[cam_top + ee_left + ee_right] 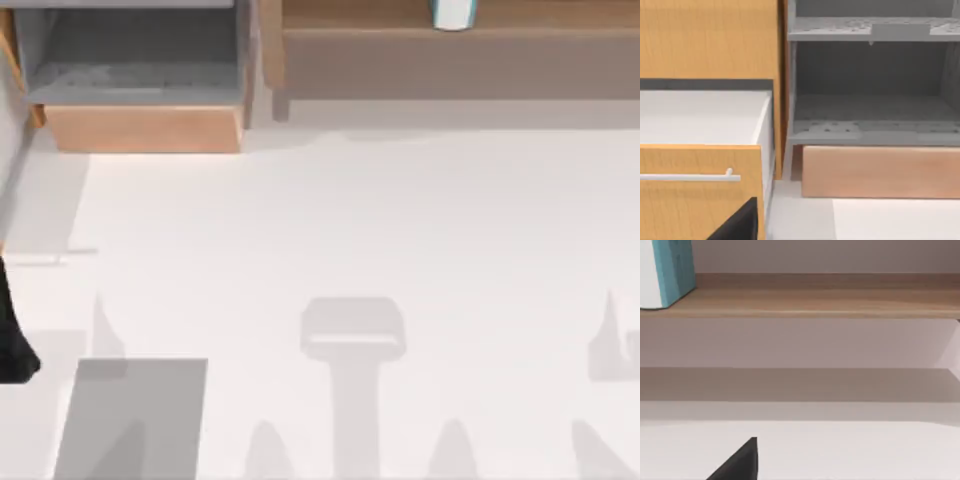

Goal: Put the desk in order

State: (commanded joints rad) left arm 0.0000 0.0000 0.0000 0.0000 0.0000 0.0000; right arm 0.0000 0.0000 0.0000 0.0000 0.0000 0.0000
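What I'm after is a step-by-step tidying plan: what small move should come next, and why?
Probably bring the left arm to the drawer front and start pushing it shut. The drawer stands pulled out with a plain white inside, and the desk carries a flat grey mouse pad, so nothing seems left to stow.

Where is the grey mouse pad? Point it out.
The grey mouse pad lies on the desk at the top view's lower left, along the near edge, well below the open grey-lined drawer unit.
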